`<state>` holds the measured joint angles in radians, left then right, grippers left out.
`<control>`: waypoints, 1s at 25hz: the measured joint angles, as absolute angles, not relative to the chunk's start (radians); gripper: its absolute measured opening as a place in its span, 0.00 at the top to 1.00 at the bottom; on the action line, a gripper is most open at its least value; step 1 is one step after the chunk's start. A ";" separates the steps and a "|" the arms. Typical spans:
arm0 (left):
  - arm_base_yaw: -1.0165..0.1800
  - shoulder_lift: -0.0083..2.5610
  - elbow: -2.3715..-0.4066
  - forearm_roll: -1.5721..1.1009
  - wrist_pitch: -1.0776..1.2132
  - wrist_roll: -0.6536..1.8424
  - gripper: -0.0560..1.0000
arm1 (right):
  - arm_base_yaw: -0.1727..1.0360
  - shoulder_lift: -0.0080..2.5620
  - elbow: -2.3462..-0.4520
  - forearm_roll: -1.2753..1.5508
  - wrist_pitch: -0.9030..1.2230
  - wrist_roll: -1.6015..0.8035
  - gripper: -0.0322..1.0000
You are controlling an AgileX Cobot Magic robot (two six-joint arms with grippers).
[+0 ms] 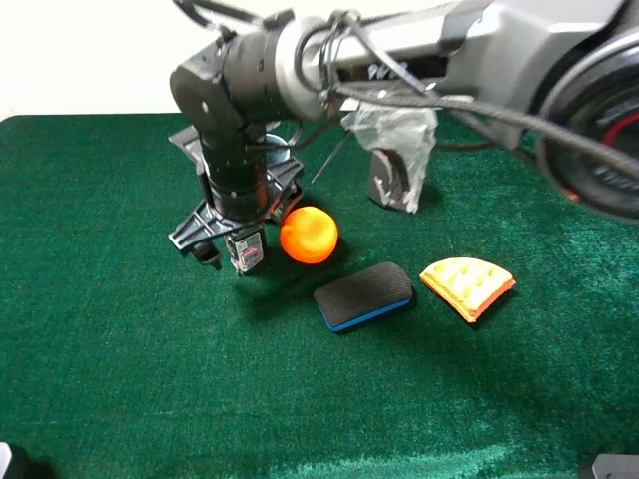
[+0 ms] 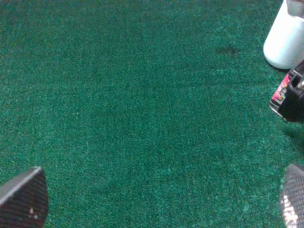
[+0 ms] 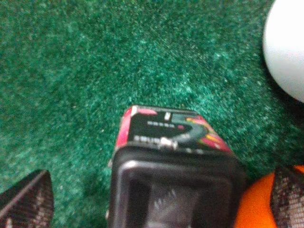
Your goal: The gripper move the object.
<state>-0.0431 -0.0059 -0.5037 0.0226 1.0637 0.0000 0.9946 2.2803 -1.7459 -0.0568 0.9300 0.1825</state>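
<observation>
The object (image 1: 248, 249) is a small dark box with a black top and a white, red and green label, on the green mat left of an orange ball. It also shows in the right wrist view (image 3: 166, 137) and at the edge of the left wrist view (image 2: 286, 97). My right gripper (image 1: 240, 242) reaches across from the right and hangs straight over the box. Its fingers (image 3: 26, 199) stand wide on either side, with a clear gap to the box. My left gripper (image 2: 159, 199) is open and empty over bare mat, out of the high view.
An orange ball (image 1: 308, 235) lies right beside the box. A white cup (image 2: 286, 38) stands just behind it. A black eraser with a blue base (image 1: 364, 295), a yellow waffle wedge (image 1: 467, 286) and a plastic-wrapped bottle (image 1: 394, 150) lie to the right.
</observation>
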 joint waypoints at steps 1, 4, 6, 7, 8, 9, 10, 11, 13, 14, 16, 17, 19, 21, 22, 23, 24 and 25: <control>-0.043 -0.006 -0.504 0.023 1.064 0.000 0.01 | 0.995 2.266 -1.746 -0.057 0.936 0.182 0.30; -0.043 -0.006 -0.504 0.023 1.064 0.000 0.01 | 0.995 2.224 -1.746 -0.057 0.962 0.182 0.30; -0.043 -0.006 -0.504 0.023 1.064 0.000 0.01 | 0.995 2.198 -1.746 -0.056 0.980 0.181 0.30; -0.043 -0.006 -0.504 0.023 1.064 0.000 0.01 | 0.995 2.183 -1.746 -0.056 0.989 0.181 0.30; -0.043 -0.006 -0.504 0.023 1.064 0.000 0.01 | 0.995 2.168 -1.746 -0.056 1.001 0.181 0.30; -0.043 -0.006 -0.504 0.023 1.064 0.000 0.01 | 0.995 2.152 -1.746 -0.056 1.014 0.181 0.30; -0.043 -0.006 -0.504 0.023 1.064 0.000 0.01 | 0.995 2.140 -1.747 -0.054 1.029 0.181 0.30; -0.043 -0.006 -0.504 0.023 1.064 0.000 0.01 | 0.995 2.125 -1.747 -0.054 1.044 0.181 0.30; -0.043 -0.006 -0.504 0.023 1.064 0.000 0.01 | 0.995 2.095 -1.747 -0.050 1.074 0.180 0.30; -0.043 -0.006 -0.504 0.023 1.064 0.000 0.01 | 0.995 2.083 -1.747 -0.047 1.092 0.179 0.30; -0.043 -0.006 -0.504 0.023 1.064 0.000 0.01 | 0.995 2.052 -1.747 -0.040 1.126 0.178 0.30; -0.043 -0.006 -0.504 0.023 1.064 0.000 0.01 | 0.995 2.039 -1.747 -0.034 1.143 0.175 0.30; -0.043 -0.006 -0.504 0.023 1.064 0.000 0.01 | 0.995 2.008 -1.747 -0.022 1.169 0.172 0.30; -0.043 -0.006 -0.504 0.023 1.064 0.000 0.01 | 0.995 1.981 -1.747 -0.007 1.198 0.171 0.30; -0.043 -0.006 -0.504 0.023 1.064 0.000 0.01 | 0.995 1.967 -1.747 0.000 1.208 0.171 0.30; -0.043 -0.006 -0.504 0.023 1.064 0.000 0.01 | 0.995 1.952 -1.747 0.000 1.212 0.170 0.30; -0.043 -0.006 -0.504 0.023 1.064 0.000 0.01 | 0.995 1.941 -1.747 0.000 1.212 0.169 0.30; -0.043 -0.006 -0.504 0.023 1.064 0.000 0.01 | 0.995 1.928 -1.747 0.000 1.213 0.167 0.30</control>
